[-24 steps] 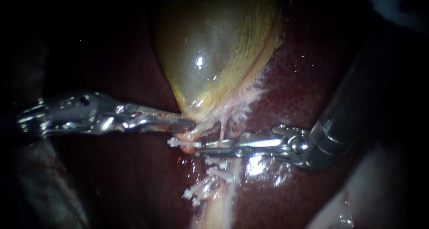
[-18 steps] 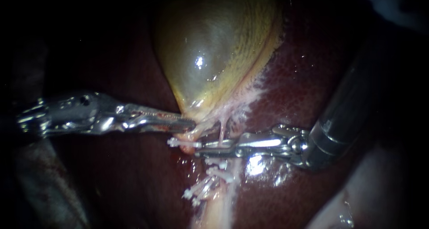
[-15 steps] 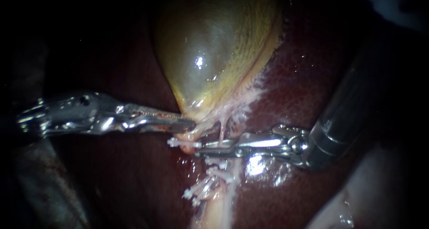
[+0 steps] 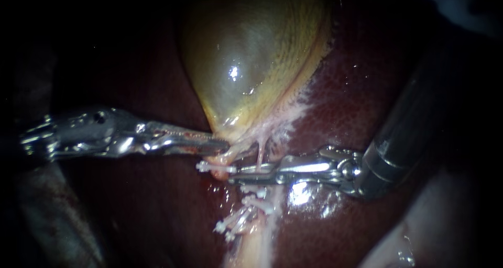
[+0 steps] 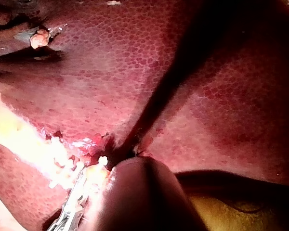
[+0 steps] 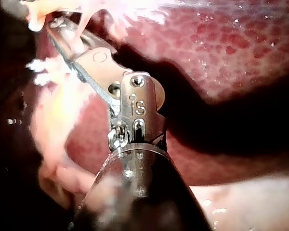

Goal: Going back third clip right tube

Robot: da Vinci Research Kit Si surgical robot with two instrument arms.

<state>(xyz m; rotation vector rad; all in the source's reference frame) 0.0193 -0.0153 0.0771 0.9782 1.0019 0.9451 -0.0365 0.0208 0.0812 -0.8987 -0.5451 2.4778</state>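
The yellow-green gallbladder [image 4: 246, 64] lies on the dark red liver [image 4: 356, 100]. My left instrument [image 4: 219, 145] comes in from the left, its jaws shut on the gallbladder's narrow lower end. A thin pale right tube [image 4: 260, 155] runs down from there. My right instrument [image 4: 246, 172] reaches in from the right, and its slim jaws stand slightly open with that tube between them. A white clip [image 4: 210, 167] shows just past their tips. In the right wrist view the tube [image 6: 82, 21] passes between the right instrument's [image 6: 62, 36] jaws.
Further white clips [image 4: 242, 215] sit lower down on the pale stalk [image 4: 257, 242] and beside my right instrument [image 6: 38, 65]. In the left wrist view my right instrument's silver jaws [image 5: 72, 211] lie next to the bright clips [image 5: 58, 168]. Pale tissue [image 4: 419, 231] fills the lower right of the endoscope view.
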